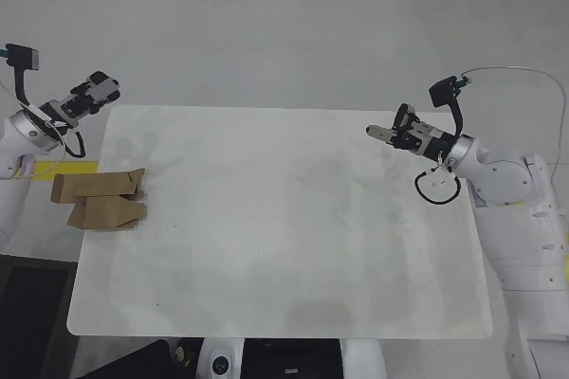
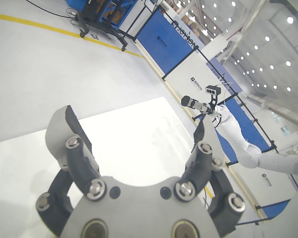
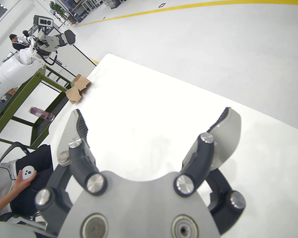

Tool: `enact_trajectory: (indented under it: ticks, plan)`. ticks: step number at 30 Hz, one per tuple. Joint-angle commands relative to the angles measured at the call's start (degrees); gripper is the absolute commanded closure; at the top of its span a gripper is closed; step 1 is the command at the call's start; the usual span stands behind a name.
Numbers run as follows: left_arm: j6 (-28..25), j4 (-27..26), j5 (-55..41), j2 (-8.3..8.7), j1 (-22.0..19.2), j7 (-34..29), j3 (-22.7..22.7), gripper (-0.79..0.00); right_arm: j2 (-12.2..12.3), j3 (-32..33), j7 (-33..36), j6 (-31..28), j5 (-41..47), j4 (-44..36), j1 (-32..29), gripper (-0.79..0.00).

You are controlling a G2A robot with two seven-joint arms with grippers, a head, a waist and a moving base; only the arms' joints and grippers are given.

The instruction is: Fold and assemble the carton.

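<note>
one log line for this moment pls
carton: unassembled, overhanging table edge on left arm's side | left claw: open, empty | right claw: open, empty | task: not started

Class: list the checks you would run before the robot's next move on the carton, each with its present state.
1. Left gripper open and empty: ok.
2. Right gripper open and empty: ok.
3. Carton fully on table: not ok, it overhangs the edge.
4. Left gripper at carton: not ok, it is apart from it.
5. Carton's fold lines readable: cannot tell.
</note>
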Motion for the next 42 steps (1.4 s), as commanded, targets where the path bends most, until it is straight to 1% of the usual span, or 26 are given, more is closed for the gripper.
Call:
enact_trajectory:
  ticks: [1,7,13,18,25,31,35,42]
  plan:
    - [0.28,0.98,-1.86,0.30,0.77,-0.34,-1.27,-0.785,0.00,0.00,0.00,0.00,0.00,0.00,0.00,-0.785]
    - [-1.62,3.02,-7.41,0.85,4.72,1.67,-4.86,-0.785,0.00,0.00,0.00,0.00,0.00,0.00,0.00,-0.785]
    - [-0.59,4.78,-12.64,1.17,9.07,3.78,-8.02,-0.785,0.00,0.00,0.00,0.00,0.00,0.00,0.00,-0.785]
    - [-0.93,6.21,-13.29,1.83,11.95,5.25,-11.12,-0.785,0.00,0.00,0.00,0.00,0.00,0.00,0.00,-0.785]
    - [0.27,7.34,-13.22,2.74,17.11,6.84,-14.90,-0.785,0.00,0.00,0.00,0.00,0.00,0.00,0.00,-0.785]
    - [0.30,6.46,-15.93,2.92,22.08,8.16,-17.70,-0.785,0.00,0.00,0.00,0.00,0.00,0.00,0.00,-0.785]
    - [0.79,6.85,-17.52,3.01,25.30,8.64,-19.54,-0.785,0.00,0.00,0.00,0.00,0.00,0.00,0.00,-0.785]
    - [1.88,8.34,-16.14,3.06,29.71,11.11,-21.87,-0.785,0.00,0.00,0.00,0.00,0.00,0.00,0.00,-0.785]
